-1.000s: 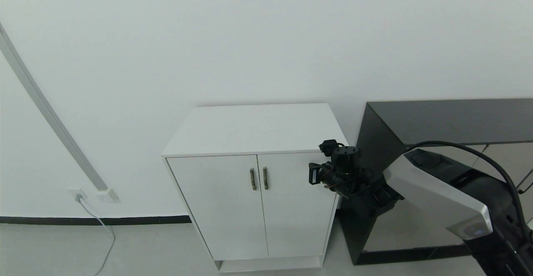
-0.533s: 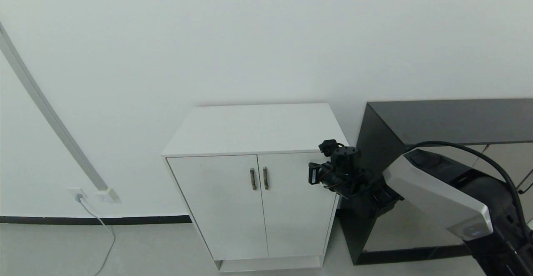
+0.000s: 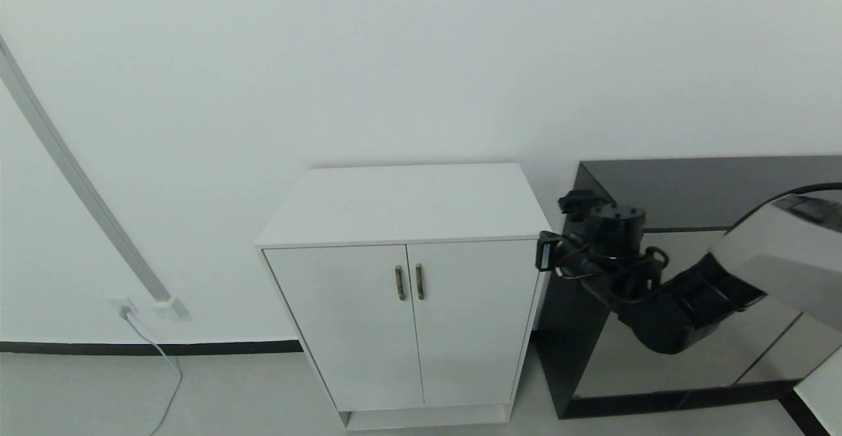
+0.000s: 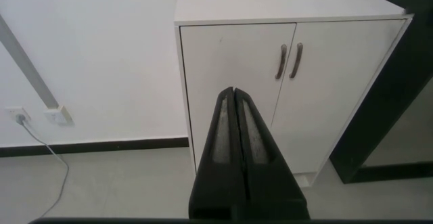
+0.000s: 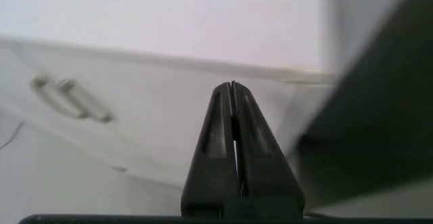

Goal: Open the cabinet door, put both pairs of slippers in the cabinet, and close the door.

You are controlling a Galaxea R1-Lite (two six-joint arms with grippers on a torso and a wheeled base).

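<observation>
The white cabinet [image 3: 401, 206] stands against the wall with both doors shut. Its two metal handles [image 3: 408, 282] meet at the middle seam. My right arm [image 3: 608, 255] hangs just off the cabinet's upper right corner, in front of the black unit. The right gripper [image 5: 232, 87] is shut with nothing in it and points at the cabinet's right door [image 5: 169, 122]. My left gripper [image 4: 234, 92] is shut and empty too. It hangs back from the cabinet [image 4: 291, 7], facing the left door [image 4: 230, 55] below the level of the handles [image 4: 289, 60].
A black glossy unit [image 3: 691, 186] stands a small gap away from the cabinet's right side. A wall socket [image 3: 122, 306] with a cable running to the floor and a slanted grey conduit [image 3: 66, 160] are on the wall to the left. Grey floor [image 3: 164, 390] lies before the cabinet.
My right arm has swung right and upward, from in front of the right door's upper edge to beside the cabinet's right corner. The doors stay shut.
</observation>
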